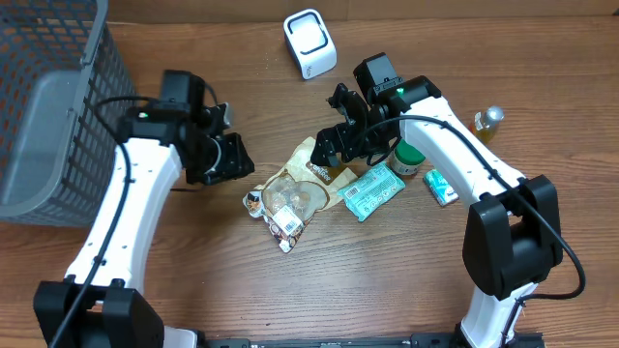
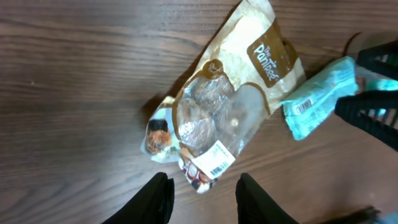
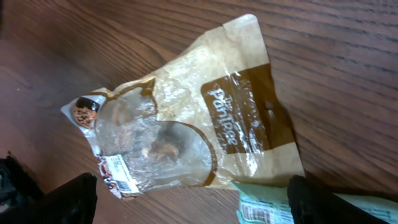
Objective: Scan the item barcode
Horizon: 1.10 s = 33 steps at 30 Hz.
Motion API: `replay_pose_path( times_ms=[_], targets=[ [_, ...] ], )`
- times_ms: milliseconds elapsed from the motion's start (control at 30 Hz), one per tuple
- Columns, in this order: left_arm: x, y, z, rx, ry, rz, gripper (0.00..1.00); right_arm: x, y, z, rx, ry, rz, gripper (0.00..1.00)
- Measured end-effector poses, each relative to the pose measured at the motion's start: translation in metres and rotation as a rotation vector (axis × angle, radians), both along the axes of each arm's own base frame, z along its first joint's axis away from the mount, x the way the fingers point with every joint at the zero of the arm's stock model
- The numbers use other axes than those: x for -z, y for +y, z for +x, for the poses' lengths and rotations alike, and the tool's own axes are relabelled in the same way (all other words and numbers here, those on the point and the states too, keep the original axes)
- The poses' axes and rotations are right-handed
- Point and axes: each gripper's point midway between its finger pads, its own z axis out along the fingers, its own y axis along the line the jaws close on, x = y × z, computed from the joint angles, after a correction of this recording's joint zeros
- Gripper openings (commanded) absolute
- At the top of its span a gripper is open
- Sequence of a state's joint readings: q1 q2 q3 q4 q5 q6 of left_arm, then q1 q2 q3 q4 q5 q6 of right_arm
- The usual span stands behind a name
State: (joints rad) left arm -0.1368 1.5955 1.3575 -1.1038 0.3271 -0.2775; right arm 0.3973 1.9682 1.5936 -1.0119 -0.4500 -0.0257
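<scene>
A tan and brown bread bag (image 1: 300,184) with a clear window lies flat on the wooden table, between both arms. Its white barcode label (image 2: 217,158) sits at the near end of the bag (image 2: 230,106). My left gripper (image 2: 204,199) hovers just short of that end, its fingers a narrow gap apart with nothing between them; overhead it (image 1: 232,159) is left of the bag. My right gripper (image 3: 193,205) stands wide open above the bag (image 3: 186,118), holding nothing; overhead it (image 1: 338,145) is over the bag's far end. A white scanner (image 1: 309,43) stands at the back.
A teal packet (image 1: 372,190) with its own barcode lies against the bag's right side. A green can (image 1: 408,159), a small teal box (image 1: 441,186) and a bottle (image 1: 486,123) are further right. A grey mesh basket (image 1: 58,106) fills the left.
</scene>
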Motion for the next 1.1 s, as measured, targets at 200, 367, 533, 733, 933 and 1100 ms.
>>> replay_pose_path(
  times_ms=[200, 367, 533, 733, 933, 1100],
  targets=[
    [0.003, -0.018, 0.001, 0.040, -0.038, 0.075, 0.33, -0.002, 0.006, -0.002, -0.014, 0.001, 0.018, 0.95],
    [0.009, -0.030, -0.005, 0.070, -0.021, 0.108, 0.33, -0.002, 0.007, -0.002, -0.015, -0.002, 0.020, 0.95],
    [0.035, -0.032, -0.020, 0.095, 0.103, 0.153, 0.33, -0.002, 0.007, -0.002, -0.015, -0.001, 0.020, 0.95],
    [0.065, -0.026, -0.034, 0.105, 0.241, 0.199, 0.29, 0.012, 0.009, -0.001, -0.017, 0.023, 0.014, 0.95],
    [0.076, -0.025, -0.037, 0.122, 0.281, 0.211, 0.24, 0.038, 0.016, -0.003, -0.034, 0.065, -0.004, 0.94],
    [0.085, -0.025, -0.038, 0.135, 0.310, 0.220, 0.23, 0.046, 0.019, -0.002, -0.040, 0.067, -0.005, 0.94]
  ],
)
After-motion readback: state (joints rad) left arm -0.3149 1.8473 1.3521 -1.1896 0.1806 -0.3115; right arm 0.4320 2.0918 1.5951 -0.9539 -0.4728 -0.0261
